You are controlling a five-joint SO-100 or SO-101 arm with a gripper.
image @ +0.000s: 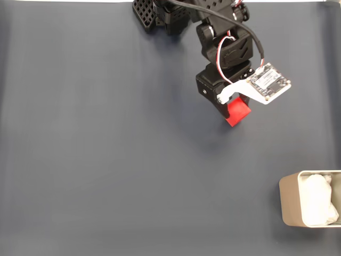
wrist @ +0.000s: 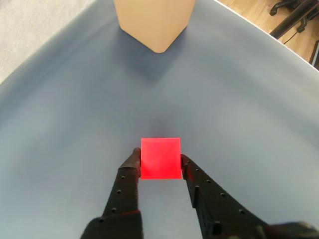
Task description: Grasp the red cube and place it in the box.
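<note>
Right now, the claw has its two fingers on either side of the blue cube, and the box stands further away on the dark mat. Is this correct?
Not quite: the cube is red, not blue. In the wrist view the red cube sits between the two fingers of the claw, and the box stands further away on the dark mat, as you said.

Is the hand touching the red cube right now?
Touching. The wrist view shows the hand with both fingers pressed against opposite sides of the red cube, no gap visible.

Black fingers [wrist: 130,172] pinch the red cube [wrist: 160,158] (box [wrist: 154,22] well beyond)
</note>
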